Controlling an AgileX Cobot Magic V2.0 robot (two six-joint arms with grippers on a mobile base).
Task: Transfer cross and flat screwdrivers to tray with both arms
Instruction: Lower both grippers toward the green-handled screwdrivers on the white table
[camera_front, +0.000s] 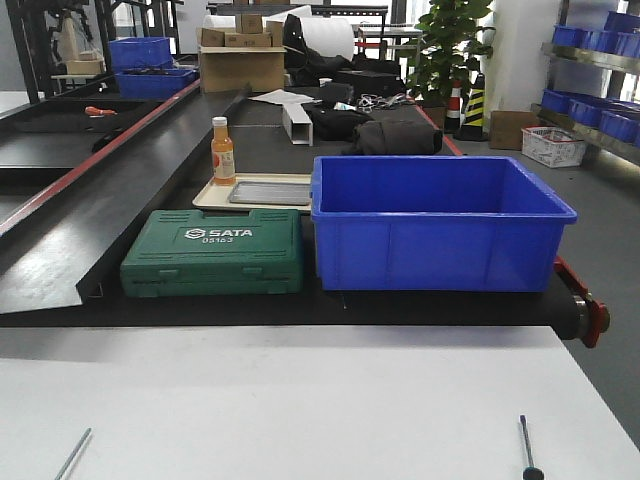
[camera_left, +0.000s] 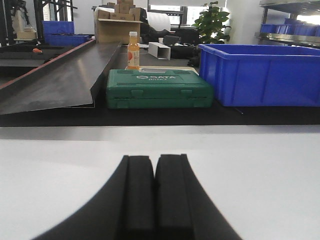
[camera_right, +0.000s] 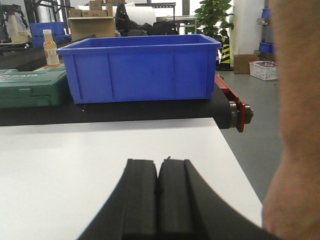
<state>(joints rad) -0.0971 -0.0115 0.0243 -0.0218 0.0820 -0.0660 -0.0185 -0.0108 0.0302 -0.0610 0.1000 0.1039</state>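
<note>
Two screwdrivers lie on the white table at the bottom edge of the front view. One thin silver shaft (camera_front: 72, 455) is at the left. The other (camera_front: 526, 448), at the right, shows a dark shaft and the start of its black handle. The grey metal tray (camera_front: 270, 193) lies on a cream plastic tray (camera_front: 212, 196) behind the green case. My left gripper (camera_left: 154, 159) is shut and empty over bare white table. My right gripper (camera_right: 158, 162) is shut with nothing seen between its jaws. Neither wrist view shows a screwdriver or the grey tray, except for the dark tip of one screwdriver in the right wrist view. Neither gripper shows in the front view.
A green SATA tool case (camera_front: 214, 252) and a deep blue crate (camera_front: 435, 220) stand on the black conveyor beyond the table. An orange bottle (camera_front: 222, 152) stands by the trays. A blurred skin-coloured shape (camera_right: 295, 125) fills the right of the right wrist view.
</note>
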